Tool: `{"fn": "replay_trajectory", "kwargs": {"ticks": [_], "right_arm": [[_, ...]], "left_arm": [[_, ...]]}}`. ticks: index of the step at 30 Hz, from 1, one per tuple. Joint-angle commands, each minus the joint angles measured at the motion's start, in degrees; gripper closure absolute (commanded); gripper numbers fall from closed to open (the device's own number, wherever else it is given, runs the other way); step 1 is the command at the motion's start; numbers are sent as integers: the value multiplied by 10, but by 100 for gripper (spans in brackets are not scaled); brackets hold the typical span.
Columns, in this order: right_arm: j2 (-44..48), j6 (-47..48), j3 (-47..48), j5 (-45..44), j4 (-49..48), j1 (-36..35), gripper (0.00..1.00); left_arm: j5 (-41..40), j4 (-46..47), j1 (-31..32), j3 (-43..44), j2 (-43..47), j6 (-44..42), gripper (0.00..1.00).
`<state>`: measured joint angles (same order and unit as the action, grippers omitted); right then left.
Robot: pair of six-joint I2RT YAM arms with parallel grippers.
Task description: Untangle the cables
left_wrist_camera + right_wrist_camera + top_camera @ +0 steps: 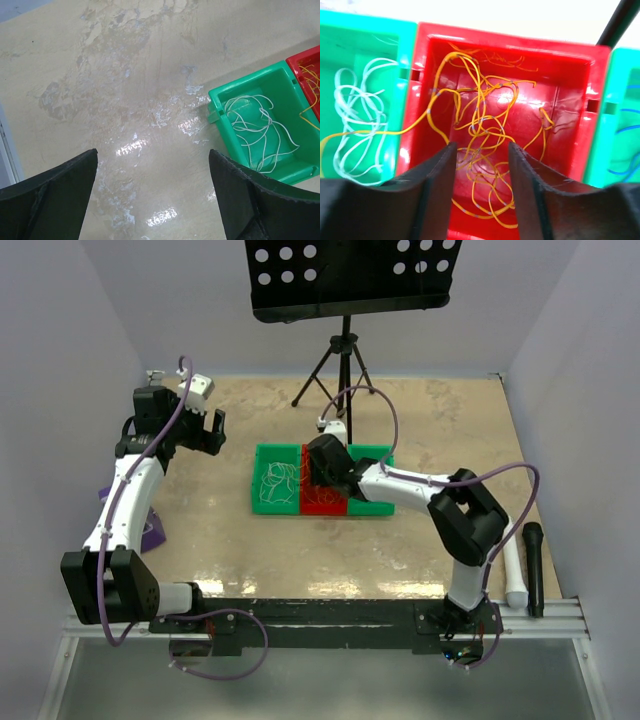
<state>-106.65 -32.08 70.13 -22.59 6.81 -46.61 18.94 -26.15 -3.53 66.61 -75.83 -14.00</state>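
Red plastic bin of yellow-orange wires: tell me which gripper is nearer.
Right. The right gripper hangs open directly over the red plastic bin; the left gripper hovers open above the tabletop, beyond the neighbouring green plastic bin.

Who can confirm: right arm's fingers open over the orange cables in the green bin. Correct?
No. The right wrist view shows the right gripper, fingers open, over the orange cables in the red bin; the green bin beside it holds whitish cables.

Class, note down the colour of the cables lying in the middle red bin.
The cables tangled in the red bin are yellow-orange; the right wrist view shows them best.
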Motion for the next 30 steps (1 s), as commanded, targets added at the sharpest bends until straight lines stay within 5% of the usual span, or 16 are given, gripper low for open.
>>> {"fn": "replay_trajectory", "kwargs": {"ticks": [1, 8, 15, 30], "right_arm": [[63, 15, 34, -9, 17, -2, 47], [155, 41, 55, -16, 49, 1, 11], [282, 75, 24, 15, 44, 50, 1], [413, 89, -79, 162, -12, 336, 1]], "left_arm": [[7, 28, -5, -12, 17, 12, 2], [17, 28, -5, -4, -5, 25, 0], [-64, 64, -5, -26, 7, 90, 0], [-90, 154, -4, -127, 17, 79, 0]]}}
